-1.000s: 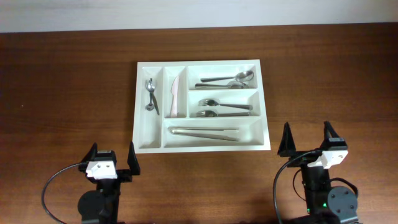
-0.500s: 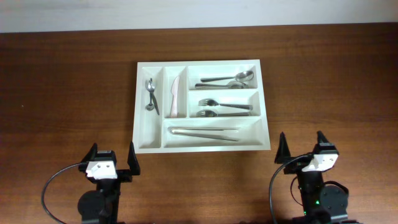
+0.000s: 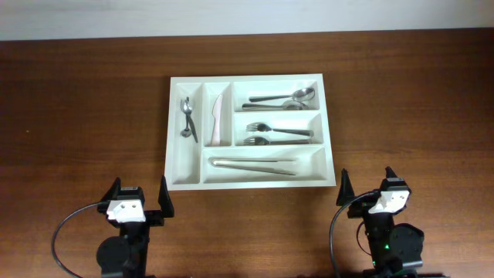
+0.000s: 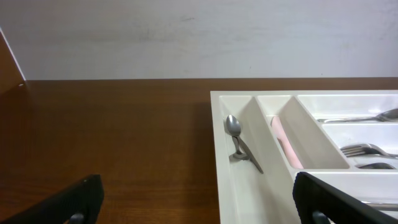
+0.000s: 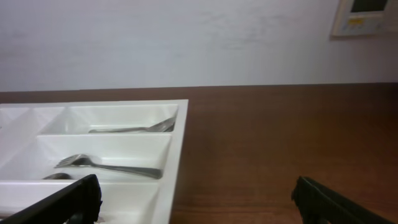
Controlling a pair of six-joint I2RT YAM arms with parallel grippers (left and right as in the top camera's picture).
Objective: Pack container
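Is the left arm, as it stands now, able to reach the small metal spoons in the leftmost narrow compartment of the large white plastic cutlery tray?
Probably yes: its open fingers face the tray, the spoons lie uncovered there, and nothing stands between them.

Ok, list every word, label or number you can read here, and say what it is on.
No text can be read in any view.
Wall panel: a small yellowish mark, too blurred to read.
Tray: plain white, no print showing.
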